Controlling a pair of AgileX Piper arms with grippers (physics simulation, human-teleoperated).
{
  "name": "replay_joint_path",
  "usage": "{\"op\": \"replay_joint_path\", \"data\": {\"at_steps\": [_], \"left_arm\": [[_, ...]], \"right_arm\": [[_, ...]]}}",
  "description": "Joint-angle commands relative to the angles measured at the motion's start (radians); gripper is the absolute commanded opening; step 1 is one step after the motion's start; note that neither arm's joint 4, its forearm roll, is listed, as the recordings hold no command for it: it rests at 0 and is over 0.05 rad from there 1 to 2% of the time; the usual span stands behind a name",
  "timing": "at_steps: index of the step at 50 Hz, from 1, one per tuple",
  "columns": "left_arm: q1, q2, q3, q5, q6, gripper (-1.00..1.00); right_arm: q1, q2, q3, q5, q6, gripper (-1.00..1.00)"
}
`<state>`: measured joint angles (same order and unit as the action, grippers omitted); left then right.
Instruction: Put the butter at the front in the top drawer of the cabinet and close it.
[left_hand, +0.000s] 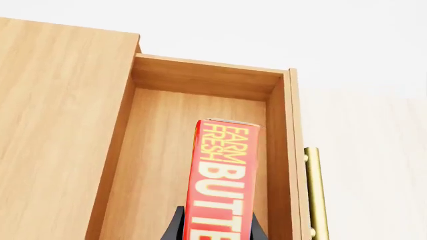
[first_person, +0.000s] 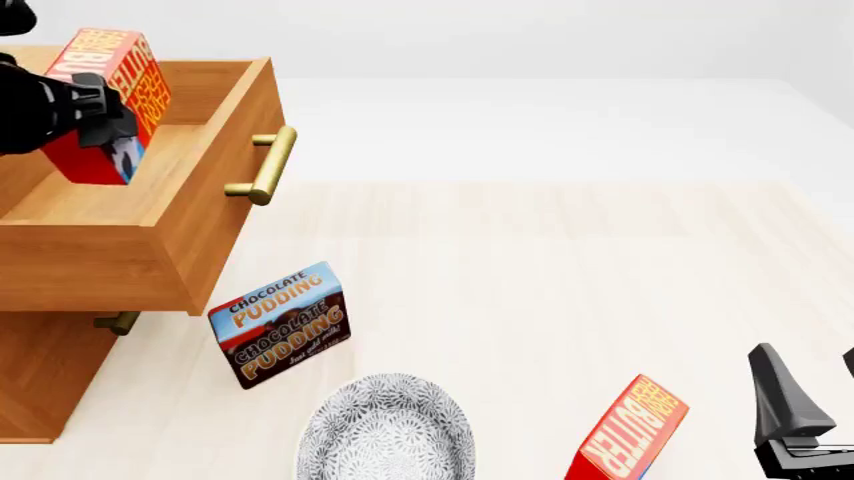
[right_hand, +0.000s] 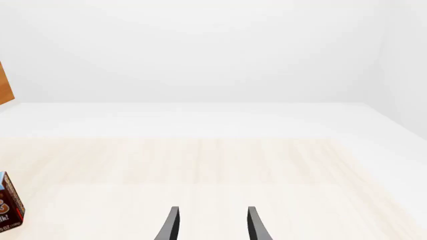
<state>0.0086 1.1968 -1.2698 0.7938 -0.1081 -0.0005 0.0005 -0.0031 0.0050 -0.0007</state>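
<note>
My left gripper (first_person: 107, 118) is shut on a red butter (first_person: 118, 72) carton and holds it tilted above the open top drawer (first_person: 94, 262) of the cabinet (first_person: 40, 385). In the left wrist view the butter (left_hand: 223, 175) stands between the black fingers of the left gripper (left_hand: 217, 234), over the bare wooden inside of the top drawer (left_hand: 200, 79), beside the cabinet (left_hand: 53, 125) top. A second, identical butter carton (first_person: 627, 438) stands tilted near the table's front right. My right gripper (first_person: 814, 400) hangs open and empty just right of it, shown again as the right gripper (right_hand: 212, 226) over bare table.
The drawer's brass handle (first_person: 267, 165) juts out toward the table's middle, and the lower drawer's handle (first_person: 118, 322) peeks out beneath. A chocolate pudding box (first_person: 280, 325) stands in front of the cabinet. A patterned grey plate (first_person: 387, 435) lies at the front edge.
</note>
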Motion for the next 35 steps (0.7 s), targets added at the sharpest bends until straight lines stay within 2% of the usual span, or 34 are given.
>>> {"op": "replay_joint_path", "data": {"at_steps": [1,35], "left_arm": [[0.000,0.010,0.007,-0.037,0.001,-1.00],[-0.011,0.081,0.032,-0.106,-0.011,-1.00]], "right_arm": [[0.000,0.000,0.001,-0.001,0.000,1.00],[0.000,0.000,0.001,-0.001,0.000,1.00]]}}
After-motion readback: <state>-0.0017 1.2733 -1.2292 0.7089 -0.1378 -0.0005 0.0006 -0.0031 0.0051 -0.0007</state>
